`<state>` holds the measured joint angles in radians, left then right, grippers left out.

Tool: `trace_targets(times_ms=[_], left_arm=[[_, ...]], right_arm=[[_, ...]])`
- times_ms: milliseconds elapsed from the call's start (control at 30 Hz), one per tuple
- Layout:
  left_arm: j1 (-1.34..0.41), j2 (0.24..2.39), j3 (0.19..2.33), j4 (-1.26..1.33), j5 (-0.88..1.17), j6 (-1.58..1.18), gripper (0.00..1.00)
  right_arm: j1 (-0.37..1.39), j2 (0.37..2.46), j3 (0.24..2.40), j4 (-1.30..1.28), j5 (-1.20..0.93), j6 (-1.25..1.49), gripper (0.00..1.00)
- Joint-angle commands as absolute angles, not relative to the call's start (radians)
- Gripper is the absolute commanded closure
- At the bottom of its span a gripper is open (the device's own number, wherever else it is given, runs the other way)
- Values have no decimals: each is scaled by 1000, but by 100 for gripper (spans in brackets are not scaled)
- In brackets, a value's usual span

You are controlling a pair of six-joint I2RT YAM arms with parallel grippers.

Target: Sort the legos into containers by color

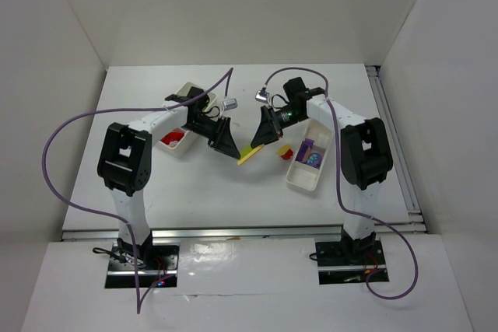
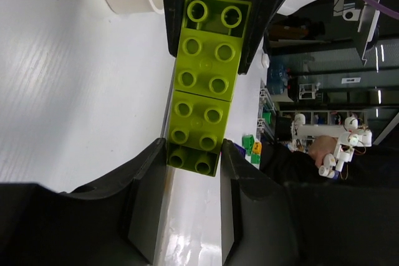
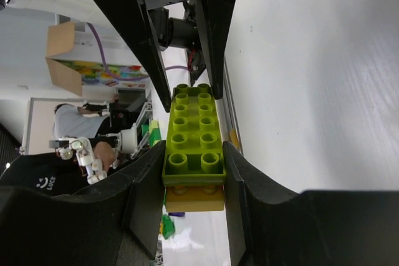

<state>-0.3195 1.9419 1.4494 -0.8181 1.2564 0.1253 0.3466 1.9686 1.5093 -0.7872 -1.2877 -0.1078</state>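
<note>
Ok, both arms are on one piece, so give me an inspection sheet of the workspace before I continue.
Surface: white table, no spills seen.
Job's things: lime-and-yellow lego stack between both grippers; red legos in the smaller tray; purple and blue legos in the longer tray; a red-and-yellow lego loose on the table beside it.
Clutter: nothing seen.
Grippers: left gripper and right gripper each shut on opposite ends of the stack.
Cables: purple cables loop off both arms; the left one crosses over the smaller tray.
Surroundings: white walls; a person beyond the cell, seen in the right wrist view.
</note>
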Motion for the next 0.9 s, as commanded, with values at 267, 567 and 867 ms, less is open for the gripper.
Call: trace_targets(times_ms=[267, 567, 867], left_arm=[[-318, 1959, 1509, -801, 1333, 102, 100], [-220, 1914, 1431, -640, 1137, -141, 100], [-195, 1879, 1439, -528, 996, -318, 100]], right_arm=[[345, 1924, 1508, -689, -1089, 55, 1], [275, 1744, 1322, -249, -943, 437, 1], [307, 1686, 1289, -21, -945, 571, 2]])
